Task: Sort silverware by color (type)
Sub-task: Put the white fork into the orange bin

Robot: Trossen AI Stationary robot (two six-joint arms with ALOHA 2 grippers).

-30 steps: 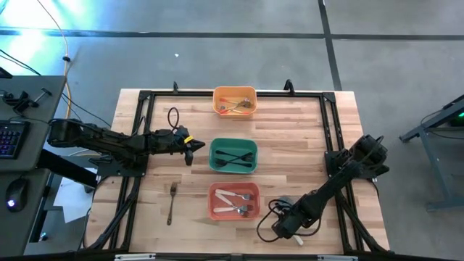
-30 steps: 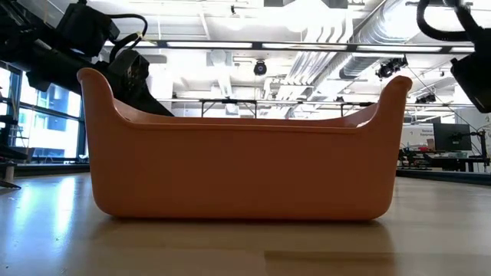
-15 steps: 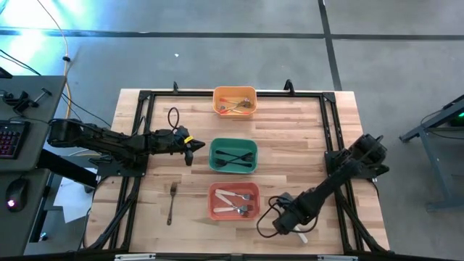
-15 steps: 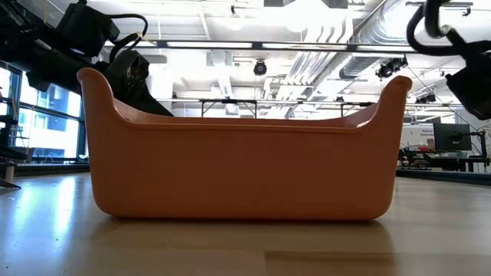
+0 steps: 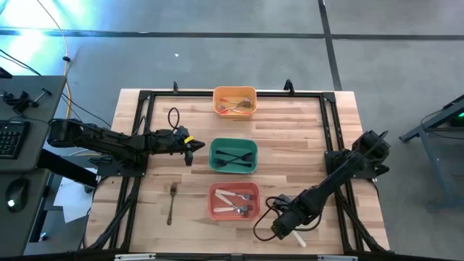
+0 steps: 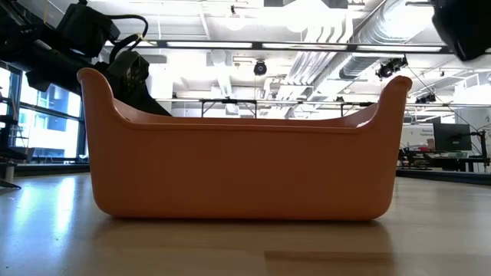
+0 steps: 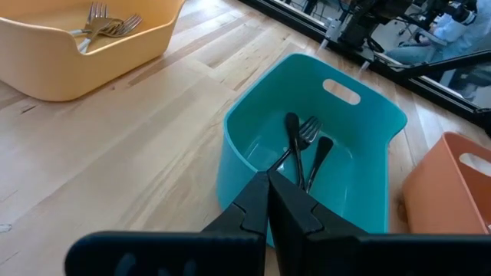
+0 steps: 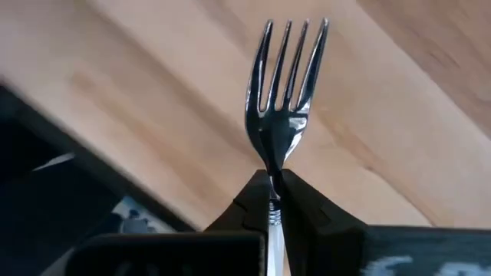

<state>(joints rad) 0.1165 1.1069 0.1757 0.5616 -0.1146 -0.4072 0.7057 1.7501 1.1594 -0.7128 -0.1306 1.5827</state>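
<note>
Desk [image 5: 304, 130]: wooden top, three bins in a row down the middle, my two arms reaching in from either side.

Bins, going toward the front edge: orange bin [image 5: 234, 101] with a few tan-handled forks [image 7: 103, 23]; green bin [image 5: 233, 156] with black forks [image 7: 303, 149]; red bin [image 5: 234, 201] with white-handled forks [image 5: 235, 203]. Each bin appears to hold one type only, so most of the sort looks done.

Left hand [image 5: 193, 145]: parked just beside the green bin, fingers [image 7: 295, 207] pressed together with nothing between them.

Right hand [image 5: 284, 226]: near the front edge, just right of the red bin, clenched on the neck of a metal-headed fork [image 8: 285, 100], tines pointing away from my wrist over bare wood. A white handle end sticks out behind the hand in the high view, so I judge this one belongs in the red bin.

Left to do: deliver the held fork, then collect one loose dark fork [image 5: 172, 201] lying on the desk left of the red bin. I see no other pieces outside the bins.
</note>
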